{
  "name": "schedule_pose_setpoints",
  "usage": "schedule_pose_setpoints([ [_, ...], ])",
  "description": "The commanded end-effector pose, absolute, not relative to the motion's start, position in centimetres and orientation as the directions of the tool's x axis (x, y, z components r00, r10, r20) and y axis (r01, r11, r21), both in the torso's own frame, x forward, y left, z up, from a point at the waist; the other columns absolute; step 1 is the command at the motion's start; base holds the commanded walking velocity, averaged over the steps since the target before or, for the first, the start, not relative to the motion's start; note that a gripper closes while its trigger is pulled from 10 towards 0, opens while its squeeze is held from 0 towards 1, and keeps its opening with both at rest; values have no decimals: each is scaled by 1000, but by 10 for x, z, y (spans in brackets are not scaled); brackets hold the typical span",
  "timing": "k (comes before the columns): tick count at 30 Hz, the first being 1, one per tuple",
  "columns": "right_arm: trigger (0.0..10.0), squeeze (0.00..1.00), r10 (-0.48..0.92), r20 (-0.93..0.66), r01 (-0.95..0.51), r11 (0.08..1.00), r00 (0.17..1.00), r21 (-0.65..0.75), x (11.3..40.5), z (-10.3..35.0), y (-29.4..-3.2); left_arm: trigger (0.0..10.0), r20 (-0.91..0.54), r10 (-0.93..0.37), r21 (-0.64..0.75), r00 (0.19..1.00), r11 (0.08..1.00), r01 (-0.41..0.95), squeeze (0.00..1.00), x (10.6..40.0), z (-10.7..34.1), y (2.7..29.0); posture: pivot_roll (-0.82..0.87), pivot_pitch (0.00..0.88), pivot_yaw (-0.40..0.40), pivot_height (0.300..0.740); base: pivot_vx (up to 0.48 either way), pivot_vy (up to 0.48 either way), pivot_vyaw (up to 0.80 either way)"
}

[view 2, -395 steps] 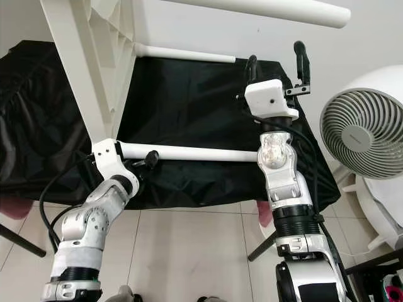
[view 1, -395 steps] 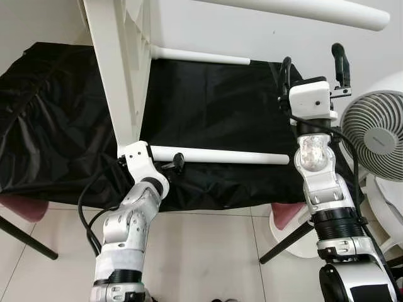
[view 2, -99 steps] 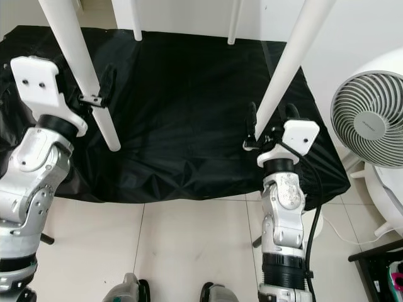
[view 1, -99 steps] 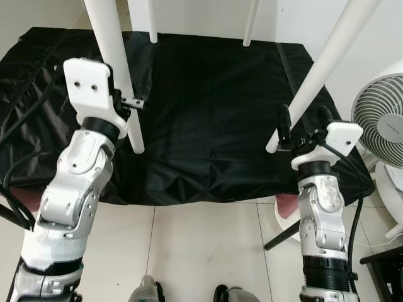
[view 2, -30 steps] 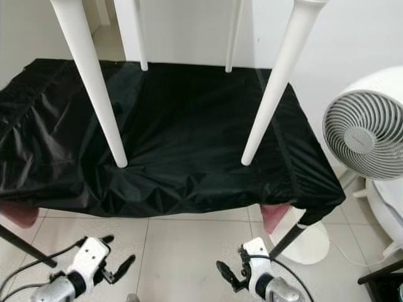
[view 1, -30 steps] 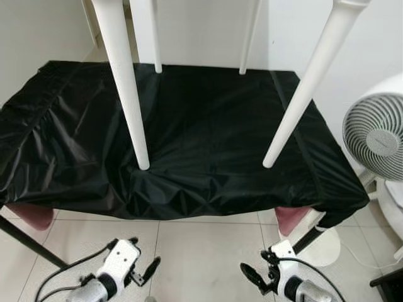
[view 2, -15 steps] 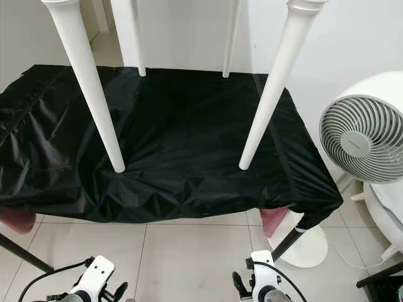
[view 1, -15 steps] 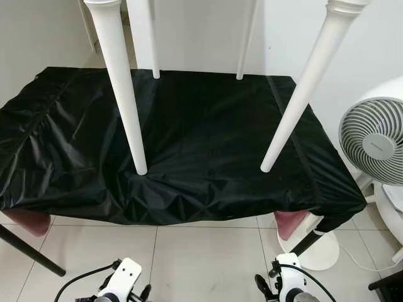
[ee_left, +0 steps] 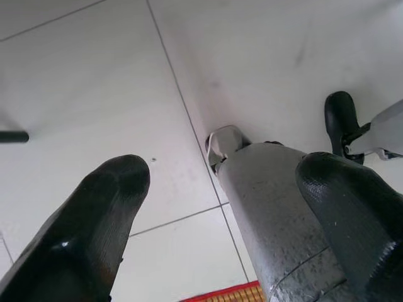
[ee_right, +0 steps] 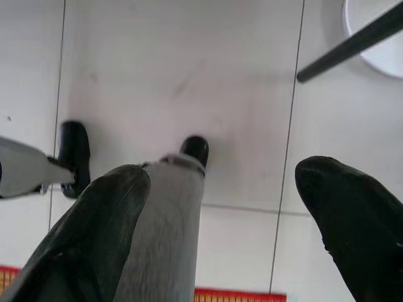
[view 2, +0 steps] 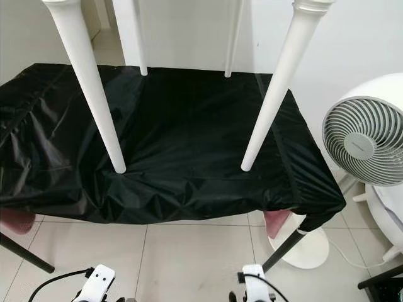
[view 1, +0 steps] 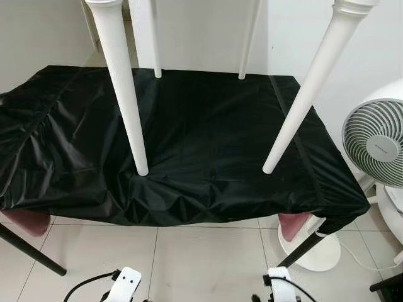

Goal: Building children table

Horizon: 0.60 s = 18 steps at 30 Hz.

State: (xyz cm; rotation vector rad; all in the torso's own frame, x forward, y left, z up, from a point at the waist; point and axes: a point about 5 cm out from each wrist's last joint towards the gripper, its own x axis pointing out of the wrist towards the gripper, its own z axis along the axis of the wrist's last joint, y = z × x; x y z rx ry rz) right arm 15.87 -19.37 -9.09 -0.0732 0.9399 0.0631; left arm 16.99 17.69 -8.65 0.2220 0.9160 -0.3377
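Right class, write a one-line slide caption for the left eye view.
White table legs stand upright on a black cloth, fan at right.

Bright, even indoor light fills the head views, which are sharp with no motion blur. The black cloth (view 1: 201, 138) shows soft sheen along its creases, and the white table legs (view 1: 123, 88) read nearly flat, barely shaded. In the wrist views the pale floor tiles (ee_right: 189, 69) look washed out — the close black fingers (ee_left: 94, 226) are out of focus, with faint highlights.

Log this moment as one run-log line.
white children's table: upright on black cloth | left gripper: open, lowered over floor | right gripper: open, lowered
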Motion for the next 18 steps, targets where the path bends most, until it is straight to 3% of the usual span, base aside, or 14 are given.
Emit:
schedule_pose_setpoints([
  [1, 10000, 0, 21, -830, -87, 996, 558, -33, 151, -95, -190, 10000, -817, -28, 164, 576, 946, 279, 0, 164, -91, 181, 124, 0, -1, 740, 0, 0, 0],
  [18, 10000, 0, 27, -840, -77, 997, 541, -17, 153, -97, -177, 10000, -830, -38, 182, 557, 925, 334, 0, 172, -90, 169, 110, 0, 20, 740, 0, 0, 0],
])
